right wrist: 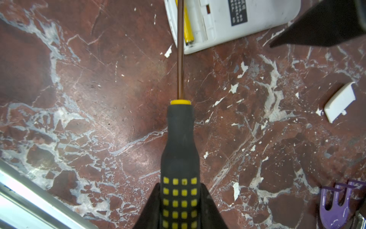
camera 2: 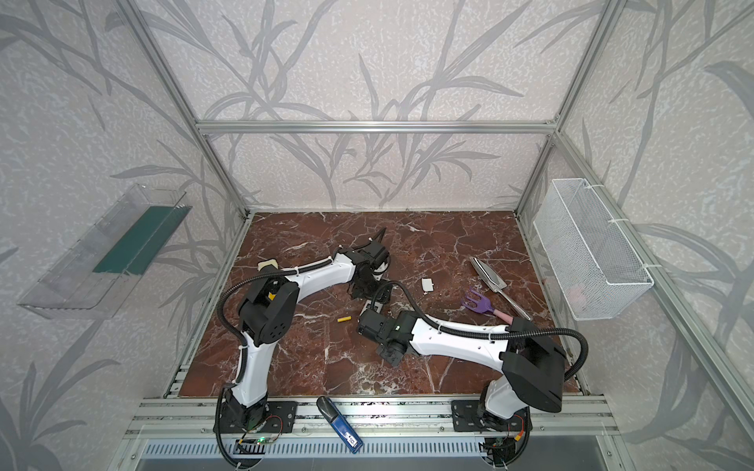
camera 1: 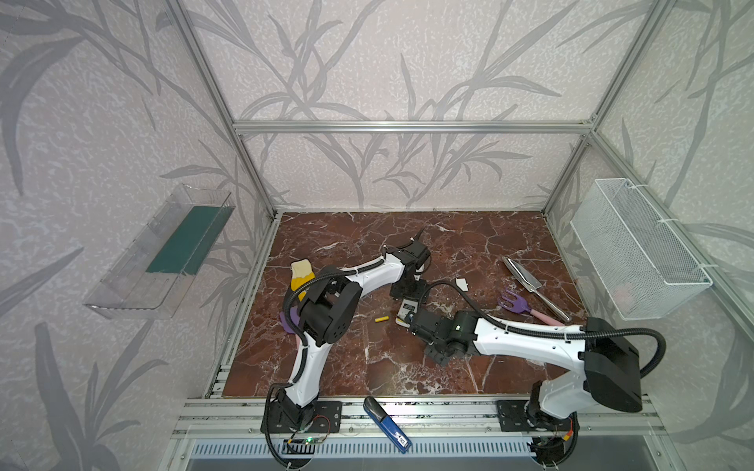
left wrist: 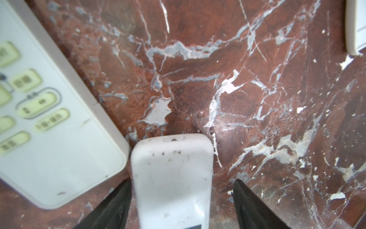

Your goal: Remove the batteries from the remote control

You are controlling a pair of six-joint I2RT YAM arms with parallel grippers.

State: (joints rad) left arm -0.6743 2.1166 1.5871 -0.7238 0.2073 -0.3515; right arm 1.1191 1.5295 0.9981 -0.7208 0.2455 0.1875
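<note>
Battery being pried (one's already out)
Screwdriver (right wrist: 180, 148) is pinched by the right gripper (right wrist: 180, 187), shaft run into the remote control's (right wrist: 247, 29) bay beside a yellow battery (right wrist: 188, 29), likely for leverage; a loose battery (camera 1: 382, 319) is left beside that remote; left gripper (left wrist: 182, 181) is spread.

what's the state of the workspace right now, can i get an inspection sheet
surface: red-brown marble tabletop, chipped white in places
job's things: white remote lies back up, compartment open, one yellow battery inside; another yellow battery loose on the marble; compartment cover lies apart; second remote, buttons up, beside the first
clutter: purple rake, metal trowel, cream-and-yellow item partly behind the left arm
claws: left claw open astride the white remote's closed end; right claw shut on a screwdriver, shaft reaching the compartment
cables: black hose loops along each arm; no snag seen
surroundings: wire basket on one wall, clear tray opposite, blue item on the front rail
</note>
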